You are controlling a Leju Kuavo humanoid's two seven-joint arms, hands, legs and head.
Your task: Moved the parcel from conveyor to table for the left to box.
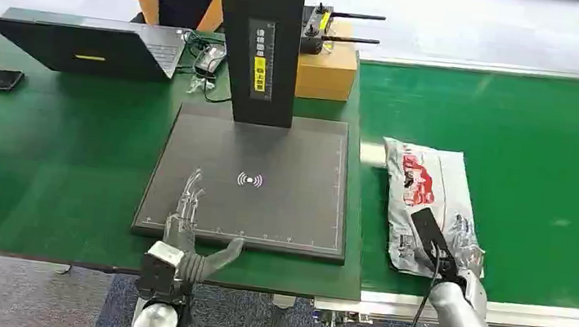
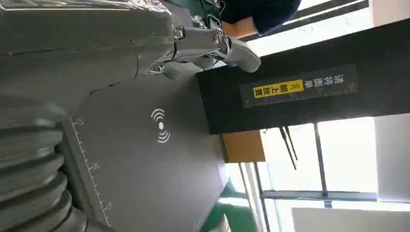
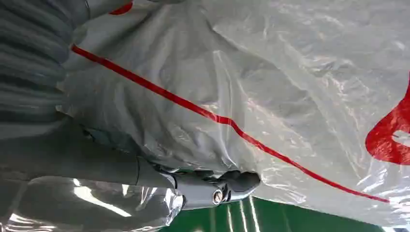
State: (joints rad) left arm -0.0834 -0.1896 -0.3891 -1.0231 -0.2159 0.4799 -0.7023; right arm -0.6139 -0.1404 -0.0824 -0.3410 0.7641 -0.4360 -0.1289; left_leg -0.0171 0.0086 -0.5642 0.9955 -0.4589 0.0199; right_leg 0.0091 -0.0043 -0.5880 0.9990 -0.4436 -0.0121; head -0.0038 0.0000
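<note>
parcel lies lower right on the green conveyor, not yet on the table | your right hand is at its near end, thumb pressed into the plastic, likely gripping to carry it | left hand is held open, empty, above the near edge of the gray pad, lower center, ready to receive

The left arm rises from below and its hand is held up on edge, palm turned inward, fingers stretched forward and apart, thumb splayed out to the side, holding nothing. The right arm reaches up from the lower right, silver forearm angled inward; its hand grips the near end of the parcel, thumb pressed into the plastic.
</note>
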